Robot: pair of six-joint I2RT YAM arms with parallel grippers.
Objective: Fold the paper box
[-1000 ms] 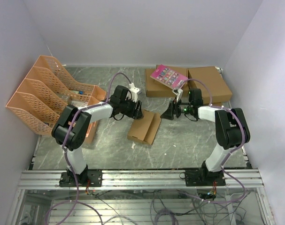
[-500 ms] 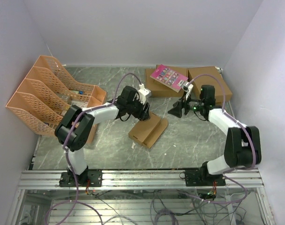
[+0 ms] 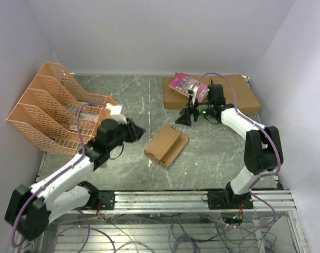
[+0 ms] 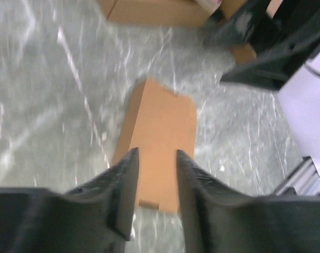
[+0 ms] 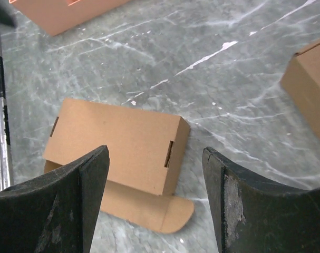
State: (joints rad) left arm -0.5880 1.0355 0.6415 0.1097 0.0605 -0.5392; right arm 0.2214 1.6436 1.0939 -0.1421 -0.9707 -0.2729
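Table: grey veined slab that bears everything listed. File racks: orange mesh, a row of slanted bays at 9 to 10 o'clock on the table, against the left wall. Left arm: white and black, reaching from its base at 7 o'clock up toward the table's middle. Right arm: same make, rising from 5 o'clock and bending back toward 1 o'clock. Large boxes: two wide brown cartons side by side at 1 o'clock, the left one and the right one. Booklet: pink, lying tilted on the left carton. Paper box: plain brown cardboard, lying flat near the table's centre, well apart from the cartons; the right wrist view shows a flat top panel with a slot at either end and a rounded flap spread on the table along one long side. Nothing grips or touches it. Left gripper: at 9 o'clock of the paper box, near it; in its own view the jaws stand parted and empty above the brown panel. Right gripper: at 1 o'clock of the paper box, between it and the left carton; its jaws are spread wide, released, holding nothing, with the paper box seen below between them.
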